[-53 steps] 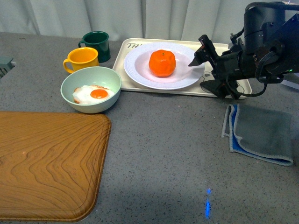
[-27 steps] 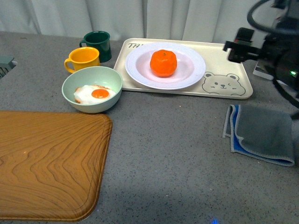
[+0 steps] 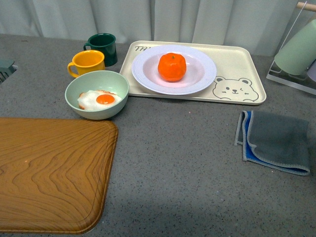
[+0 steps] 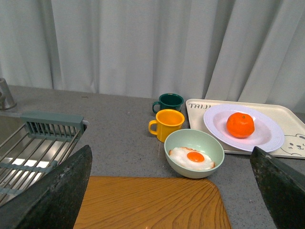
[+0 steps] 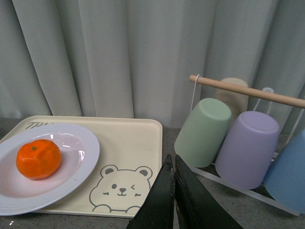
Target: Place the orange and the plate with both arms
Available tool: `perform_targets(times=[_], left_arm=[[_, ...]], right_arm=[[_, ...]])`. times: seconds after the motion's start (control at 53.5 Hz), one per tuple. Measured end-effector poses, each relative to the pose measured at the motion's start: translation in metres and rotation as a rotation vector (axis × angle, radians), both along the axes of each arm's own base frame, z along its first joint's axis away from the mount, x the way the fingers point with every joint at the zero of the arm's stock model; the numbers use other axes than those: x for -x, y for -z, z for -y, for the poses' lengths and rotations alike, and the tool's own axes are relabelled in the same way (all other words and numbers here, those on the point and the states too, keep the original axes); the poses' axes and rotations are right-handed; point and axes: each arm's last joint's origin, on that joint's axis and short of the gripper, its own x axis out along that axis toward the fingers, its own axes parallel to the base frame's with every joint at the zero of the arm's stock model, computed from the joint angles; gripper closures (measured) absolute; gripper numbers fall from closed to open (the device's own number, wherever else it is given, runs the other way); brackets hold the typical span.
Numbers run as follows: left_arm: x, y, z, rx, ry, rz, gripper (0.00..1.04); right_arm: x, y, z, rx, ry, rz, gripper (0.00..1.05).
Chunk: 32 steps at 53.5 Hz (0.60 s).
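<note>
I see the orange (image 3: pixel 172 66) sitting in the well of the white plate (image 3: pixel 197 81), and the plate rests on the cream bear tray (image 3: pixel 237 64). Beside the tray stands the pale green bowl (image 3: pixel 97 94). My right gripper (image 5: pixel 173 164) is clenched on nothing, fingertips touching, drawn back from the tray. My left gripper (image 4: pixel 171 191) is spread wide and empty.

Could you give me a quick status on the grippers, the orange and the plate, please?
Left gripper open, empty. Right gripper shut, empty. Orange sits on the plate, plate on the bear tray. Nothing in the way.
</note>
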Motion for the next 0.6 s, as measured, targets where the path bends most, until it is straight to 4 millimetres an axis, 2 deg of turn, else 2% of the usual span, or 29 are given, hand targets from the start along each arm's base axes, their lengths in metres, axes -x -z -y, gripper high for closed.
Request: perform_targets(times=[0.299,0.599], left_arm=[[0.000,0.000,0.000,0.000,0.000,0.000,0.07],[0.000,0.000,0.000,0.000,0.000,0.000,0.07]], right_arm=[[0.050,-0.010,0.016,-0.001,0.001,-0.006,1.04],[0.080,-0.022,0.017,-0.001,0.004,-0.022,1.04]])
